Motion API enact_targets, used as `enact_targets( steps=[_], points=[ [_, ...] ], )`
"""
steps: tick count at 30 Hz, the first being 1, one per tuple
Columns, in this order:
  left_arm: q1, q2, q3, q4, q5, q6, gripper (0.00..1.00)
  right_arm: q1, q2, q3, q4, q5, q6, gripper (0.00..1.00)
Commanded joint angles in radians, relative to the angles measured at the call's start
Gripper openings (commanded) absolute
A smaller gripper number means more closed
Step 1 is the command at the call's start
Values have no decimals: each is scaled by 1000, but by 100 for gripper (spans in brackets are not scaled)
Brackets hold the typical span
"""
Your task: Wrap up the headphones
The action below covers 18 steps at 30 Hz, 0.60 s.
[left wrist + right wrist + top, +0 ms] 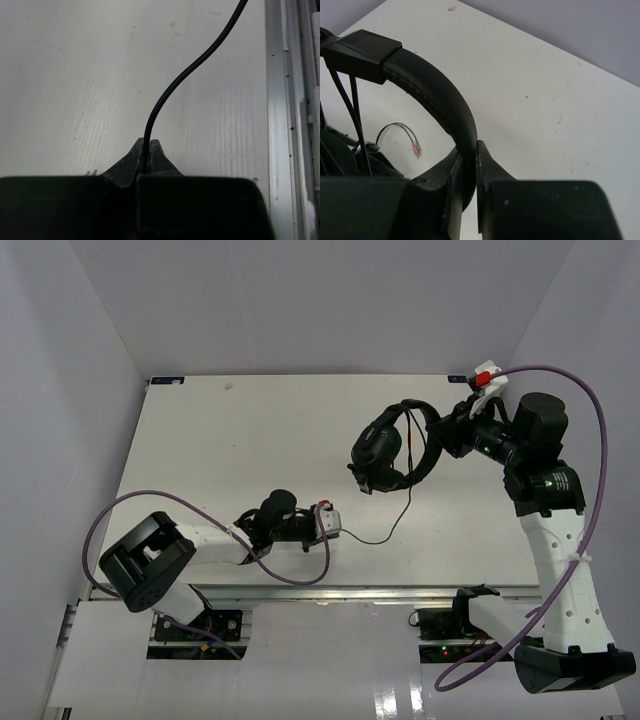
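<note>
The black headphones (pixel 388 448) hang above the table's right half. My right gripper (pixel 441 433) is shut on their arched headband (pixel 434 82), which runs between the jaws in the right wrist view, where the gripper (pixel 469 165) fills the bottom. The thin black cord (pixel 398 517) drops from the earcups and curves along the table to my left gripper (pixel 337 524), low near the front edge. In the left wrist view that gripper (pixel 146 146) is shut on the cord (pixel 200 57). Small red and green plugs (pixel 416 148) show on short leads below the headband.
A purple arm cable (pixel 290 575) loops over the left arm. Another purple cable (pixel 590 450) arcs over the right arm. A metal rail (pixel 280 100) marks the near table edge, nearer than the left gripper. Walls stand on three sides.
</note>
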Motion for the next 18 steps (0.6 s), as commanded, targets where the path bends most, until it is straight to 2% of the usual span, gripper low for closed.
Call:
enact_targets(
  steps=[1,5,11,14,18],
  points=[
    [75,-4,23,-7,61,14,0,-1,-52,34,-6,-106,-98,8],
    [124,-18,55,-38,85,24,0,-1,-65,13,-46,-107,-176,8],
    [194,37,161,-190,98,80,0,-1,-72,11,-124,-244,-272,8],
    [198,91,227,-248,100,91,0,0,-74,12,-123,-292,-254,8],
    [199,171,324,-290,82,64,0,5,-73,-11,-85,-389,-145,8]
  ],
)
